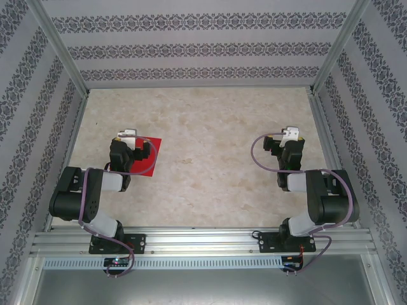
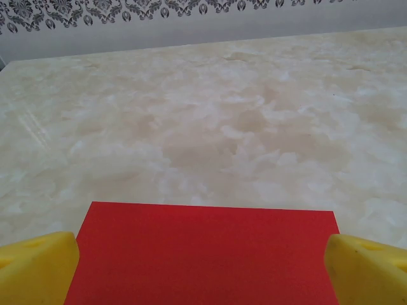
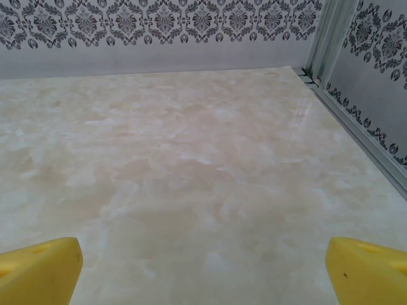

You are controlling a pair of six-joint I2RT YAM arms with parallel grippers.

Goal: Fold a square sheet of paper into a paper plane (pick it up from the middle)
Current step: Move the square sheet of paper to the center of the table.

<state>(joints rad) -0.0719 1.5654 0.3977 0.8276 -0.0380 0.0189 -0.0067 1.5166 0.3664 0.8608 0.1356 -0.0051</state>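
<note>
The square sheet of paper (image 1: 150,159), bright red and flat, lies on the marble table at the left, partly hidden under my left arm. My left gripper (image 1: 130,141) hovers over it. In the left wrist view the sheet of paper (image 2: 203,254) lies unfolded between the two yellow fingertips (image 2: 38,267), and my left gripper (image 2: 203,273) stands wide open, holding nothing. My right gripper (image 1: 289,138) is over bare table at the right, far from the paper. Its yellow fingertips (image 3: 365,270) are spread wide, so my right gripper (image 3: 203,273) is open and empty. No paper plane is in view.
The marble table top (image 1: 210,159) is fenced by patterned walls (image 1: 191,44) on three sides. Aluminium posts (image 1: 334,47) stand in the far corners. A metal rail (image 3: 362,136) runs along the right edge. Both arm bases sit on the mounting rail (image 1: 203,241) at the near edge.
</note>
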